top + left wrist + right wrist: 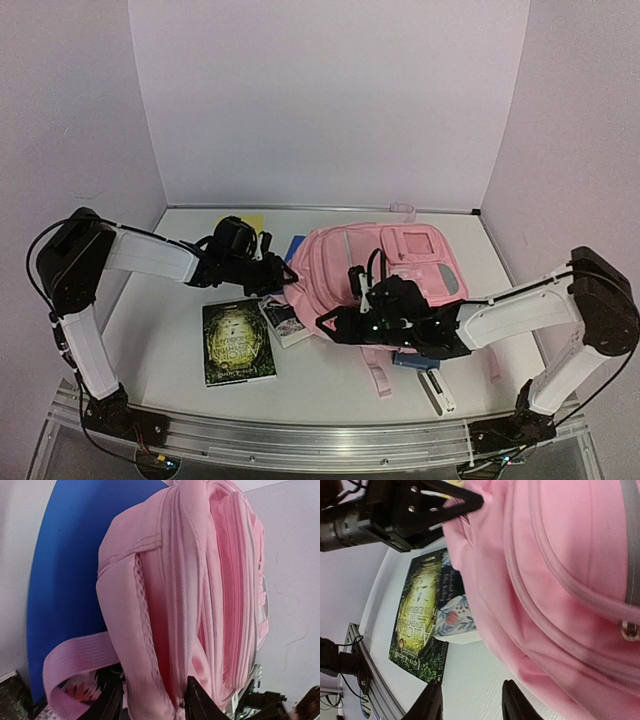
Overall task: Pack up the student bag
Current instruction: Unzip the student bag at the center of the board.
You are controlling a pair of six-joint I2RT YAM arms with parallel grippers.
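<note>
The student bag (378, 268) looks soft and limp all through: padded fabric that will sag and fold rather than hold a shape, probably light while nothing is in it, and not slippery, since woven cloth gives fingers some bite. The best holds are likely the doubled seam beside the zip, the webbing strap (75, 652) or the zip pull; a pinch on a flat panel would only bunch loose cloth. It is pale pink, with parallel zip tracks running along its rounded side, a mesh edge, grey trim and front pockets facing up. It lies flat on the bench (160, 330) between the two arms, filling the view straight ahead of the left gripper (154, 692), whose fingers stand apart astride a fold of the bag's edge; whether they press on that fold I cannot tell. The right gripper (471, 686) hovers over the bag's near edge, jaws apart with only bare bench showing between them. A floral-covered book (454, 622) pokes out from under the bag just ahead of the right gripper, a green book (238, 342) lies beyond that, and a flat blue thing (65, 580) lies behind the bag as the left gripper sees it
</note>
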